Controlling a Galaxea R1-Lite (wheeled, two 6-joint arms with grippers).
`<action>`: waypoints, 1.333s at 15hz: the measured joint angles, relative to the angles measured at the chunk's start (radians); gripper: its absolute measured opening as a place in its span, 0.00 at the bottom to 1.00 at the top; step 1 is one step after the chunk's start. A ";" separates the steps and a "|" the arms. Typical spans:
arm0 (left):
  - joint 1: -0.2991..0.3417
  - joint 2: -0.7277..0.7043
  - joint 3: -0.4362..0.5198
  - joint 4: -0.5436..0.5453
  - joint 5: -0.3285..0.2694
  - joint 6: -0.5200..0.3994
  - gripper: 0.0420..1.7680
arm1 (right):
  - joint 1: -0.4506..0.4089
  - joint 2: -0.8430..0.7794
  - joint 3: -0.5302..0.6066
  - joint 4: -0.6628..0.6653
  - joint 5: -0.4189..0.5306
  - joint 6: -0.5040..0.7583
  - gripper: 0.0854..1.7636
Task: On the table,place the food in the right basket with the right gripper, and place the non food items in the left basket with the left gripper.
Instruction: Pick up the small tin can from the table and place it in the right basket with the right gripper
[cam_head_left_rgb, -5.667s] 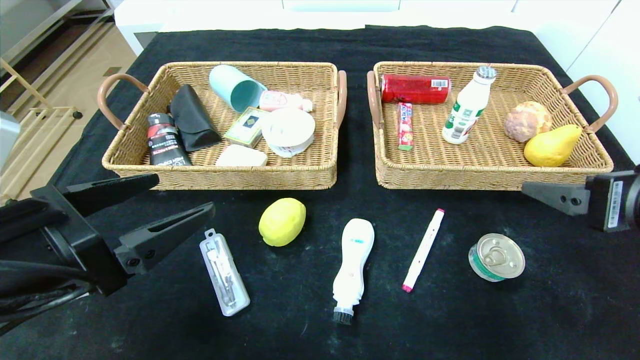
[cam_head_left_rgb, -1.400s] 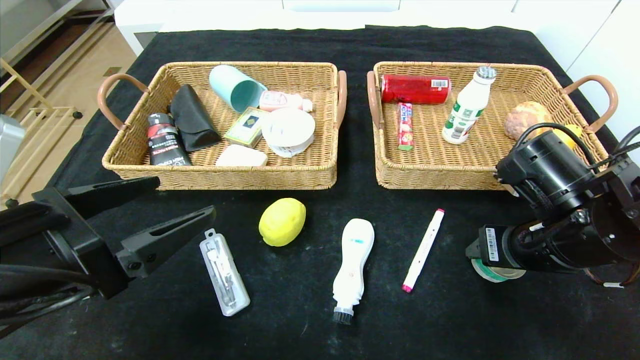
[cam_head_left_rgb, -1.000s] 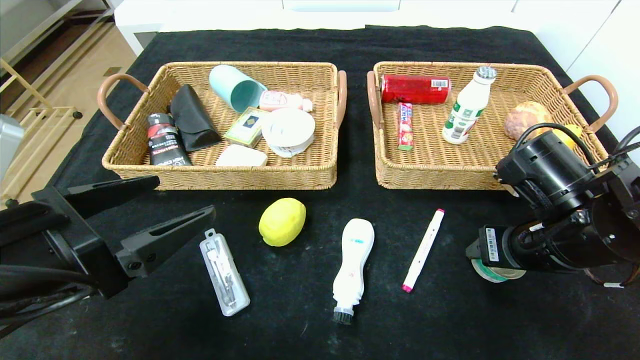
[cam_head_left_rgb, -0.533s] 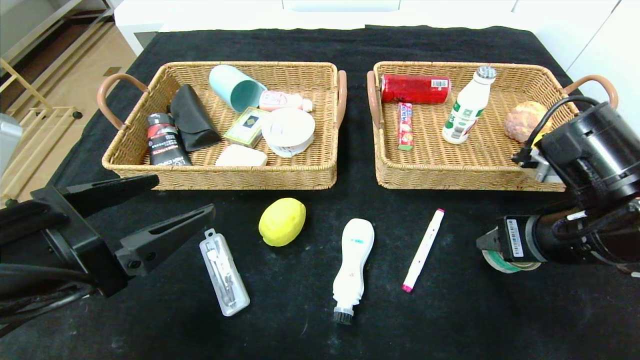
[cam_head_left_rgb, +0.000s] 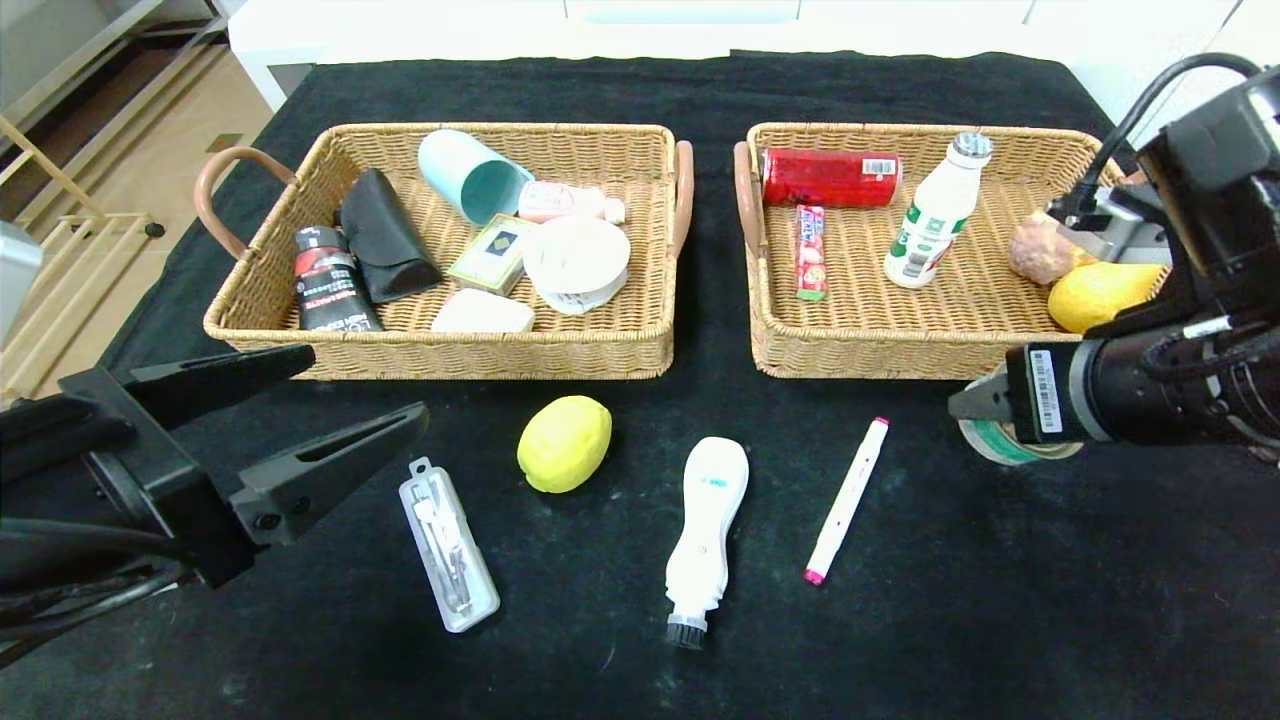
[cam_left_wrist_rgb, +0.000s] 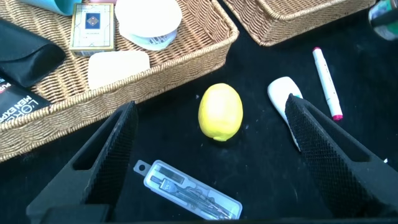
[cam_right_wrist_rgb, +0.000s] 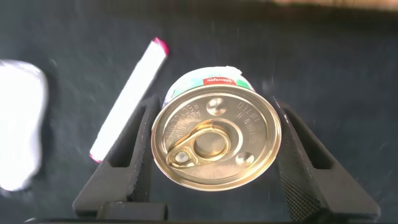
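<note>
Black-clothed table (cam_head_left_rgb: 640, 660): right tool (cam_head_left_rgb: 985, 400) clamps the tin (cam_head_left_rgb: 1010, 443) just near of the right basket (cam_head_left_rgb: 900, 352); left tool (cam_head_left_rgb: 330, 405), fingers apart, hangs idle near-left.

Green-labelled tin (cam_right_wrist_rgb: 214, 138) lifted clear of table (cam_head_left_rgb: 900, 640), lid up, near right basket (cam_head_left_rgb: 860, 350).

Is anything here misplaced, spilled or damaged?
Nothing stands out. The right gripper holds the tin level, lid intact. Lemon, brush, marker and case lie unsorted on the table; no spill.
</note>
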 joint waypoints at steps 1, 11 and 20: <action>0.001 0.000 0.000 0.000 -0.001 0.000 0.97 | 0.005 0.017 -0.042 0.013 -0.007 -0.012 0.65; 0.001 -0.003 0.002 -0.001 -0.003 0.002 0.97 | 0.044 0.188 -0.343 -0.003 -0.013 -0.137 0.65; 0.001 -0.014 -0.002 -0.001 -0.003 0.002 0.97 | 0.029 0.312 -0.429 -0.245 -0.015 -0.189 0.65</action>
